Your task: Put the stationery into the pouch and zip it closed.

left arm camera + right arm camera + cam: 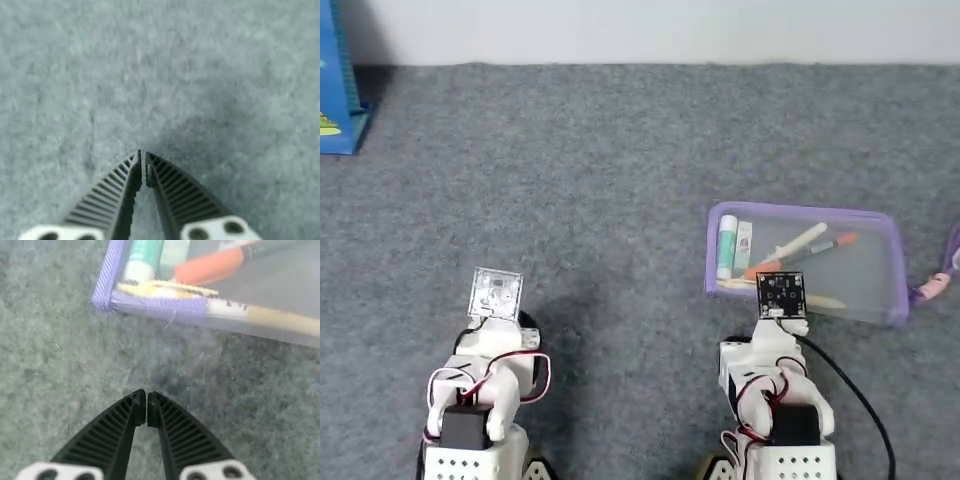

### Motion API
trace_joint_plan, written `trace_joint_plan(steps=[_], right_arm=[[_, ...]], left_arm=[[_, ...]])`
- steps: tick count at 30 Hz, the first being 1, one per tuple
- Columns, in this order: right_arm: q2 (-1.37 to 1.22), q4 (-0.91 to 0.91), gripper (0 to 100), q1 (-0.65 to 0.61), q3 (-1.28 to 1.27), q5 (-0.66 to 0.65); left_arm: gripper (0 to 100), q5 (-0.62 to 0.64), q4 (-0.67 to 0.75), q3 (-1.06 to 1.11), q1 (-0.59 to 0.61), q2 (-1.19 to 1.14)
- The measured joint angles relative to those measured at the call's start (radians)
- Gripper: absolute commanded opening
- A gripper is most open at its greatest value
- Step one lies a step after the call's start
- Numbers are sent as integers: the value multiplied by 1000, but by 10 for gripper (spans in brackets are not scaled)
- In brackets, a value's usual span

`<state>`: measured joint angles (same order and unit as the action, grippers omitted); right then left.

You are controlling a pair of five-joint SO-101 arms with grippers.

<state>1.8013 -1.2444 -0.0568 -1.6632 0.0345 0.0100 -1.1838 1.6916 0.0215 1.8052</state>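
Hovering over the grey carpet (620, 180) with left hand (143, 161) pinched closed on nothing. Pointing right hand (146, 402), likewise closed and empty, at the near edge of the purple-trimmed clear pouch (800, 209). Showing glue stick (725, 248), orange marker (768, 267) and pencil (280, 320) lying inside, on the carpet's right side.

The high camera looks down from above the left arm (490, 375) and the right arm (775, 375), facing forward over the grey carpet (620, 180) to the wall (650, 30) — a wide, distant view. Each wrist camera looks along its own gripper, close to the carpet. The left gripper (143, 160) points at plain carpet. The right gripper (146, 399) faces a corner of the pouch (155, 307) — the same corner the high view shows just beyond the right arm.
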Motion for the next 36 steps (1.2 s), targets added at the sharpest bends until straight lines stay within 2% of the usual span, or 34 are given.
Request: trace_joint_plan(steps=[8,36], right_arm=[[0,-5,9,0,0,0],[0,-5,9,0,0,0]], left_arm=[[13,0,-68,0,-2,0],[13,-5,-72,0,-2,0]])
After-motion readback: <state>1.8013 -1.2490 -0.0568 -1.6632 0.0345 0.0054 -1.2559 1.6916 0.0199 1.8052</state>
